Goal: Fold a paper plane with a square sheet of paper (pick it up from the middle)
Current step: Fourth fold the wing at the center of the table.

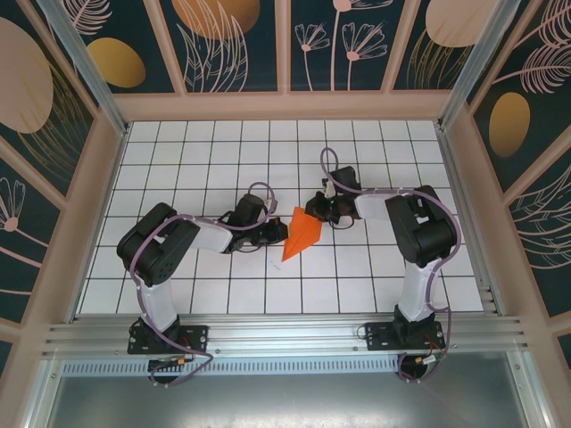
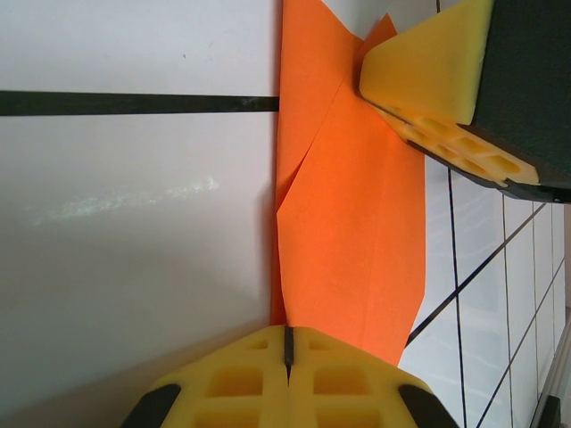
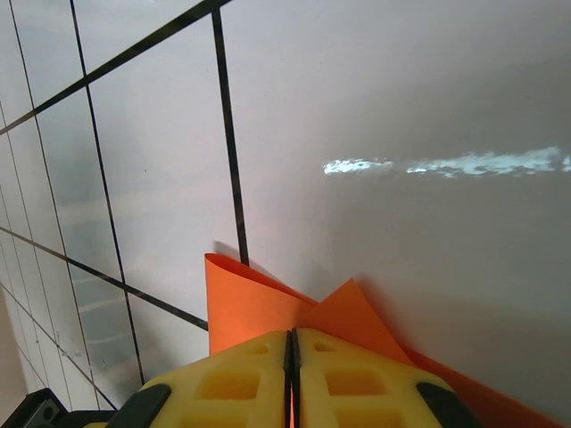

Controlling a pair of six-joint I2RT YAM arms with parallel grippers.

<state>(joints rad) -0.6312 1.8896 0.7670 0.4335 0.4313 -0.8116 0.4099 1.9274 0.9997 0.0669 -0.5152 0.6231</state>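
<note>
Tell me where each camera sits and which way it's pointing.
Top external: above, behind the robot, looking down on table, left arm, right arm, orange paper.
Left wrist: looks past shut left end effector onto paper and table.
Right wrist: looks past right end effector, shut on paper, onto table.
Shared: all three show the paper.
</note>
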